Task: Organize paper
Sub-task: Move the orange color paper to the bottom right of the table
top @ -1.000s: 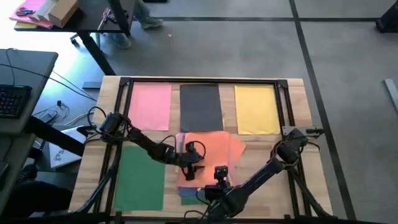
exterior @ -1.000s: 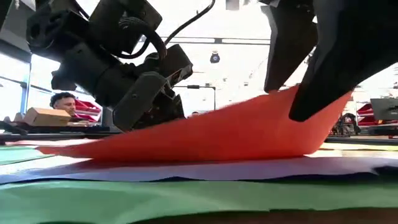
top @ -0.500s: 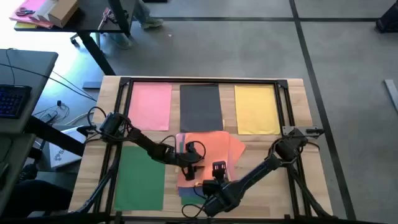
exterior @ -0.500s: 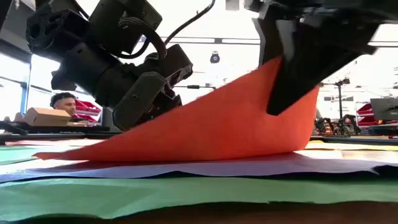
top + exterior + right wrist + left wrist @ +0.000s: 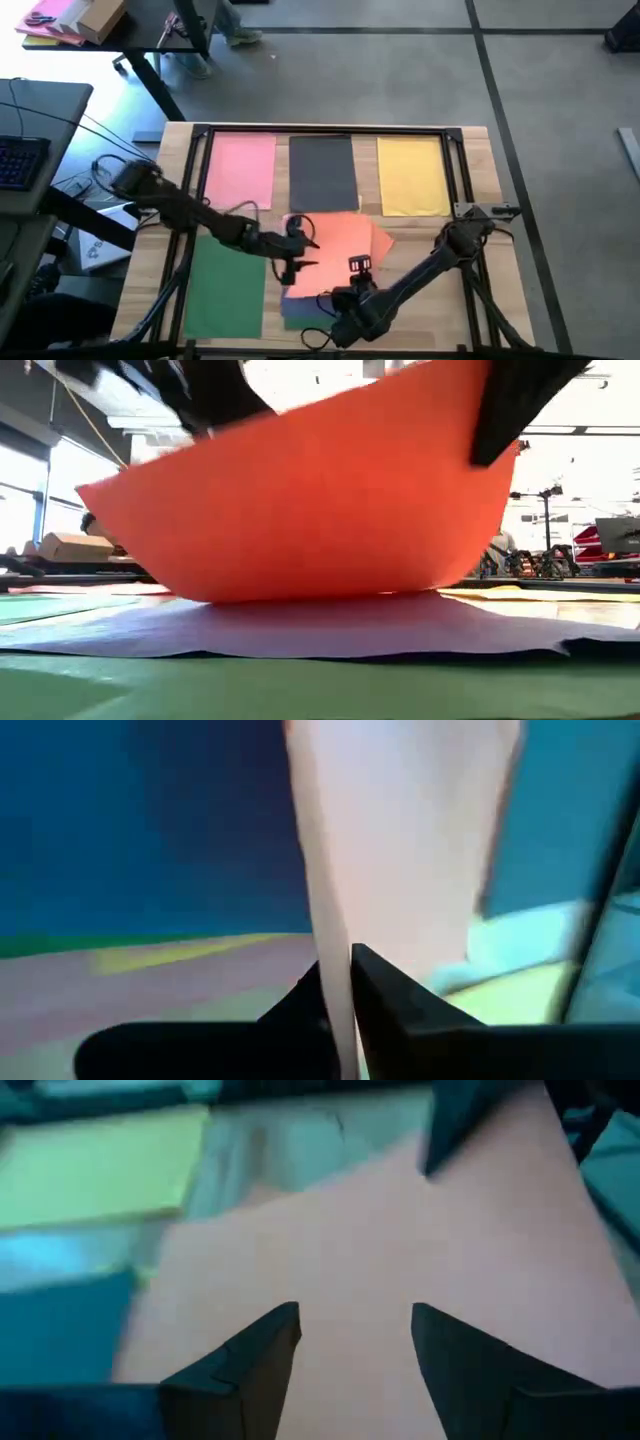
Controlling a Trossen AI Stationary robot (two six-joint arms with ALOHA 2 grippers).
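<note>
A wooden table (image 5: pixel 470 170) seen from above holds coloured letter-size sheets: a pink sheet (image 5: pixel 243 170), a dark grey sheet (image 5: pixel 322 172) and a yellow sheet (image 5: pixel 413 175) lie flat in a row along the far side, well clear of both sets of fingers, and a green sheet (image 5: pixel 225 285) lies flat at the near left. Near the middle, an orange sheet (image 5: pixel 335 245) is partly lifted off a blue sheet (image 5: pixel 298 312) lying under it. The right gripper (image 5: pixel 357 283) is clenched on the near edge of the orange sheet; in its wrist view the paper rises straight out from between its two closed fingers (image 5: pixel 385 1005). The left gripper (image 5: pixel 293 252) sits at the orange sheet's left edge with its fingers (image 5: pixel 250 1370) spread apart above the paper, which passes beneath and beyond them; they grip nothing. From table height the orange sheet bows upward like a sail, sagging to touch the blue sheet below. The likely trouble: the thin sheet is held at one edge only, so it could slip free, crease, tear at the pinch, or drag the blue sheet askew as it travels. No containers are on the table.
</note>
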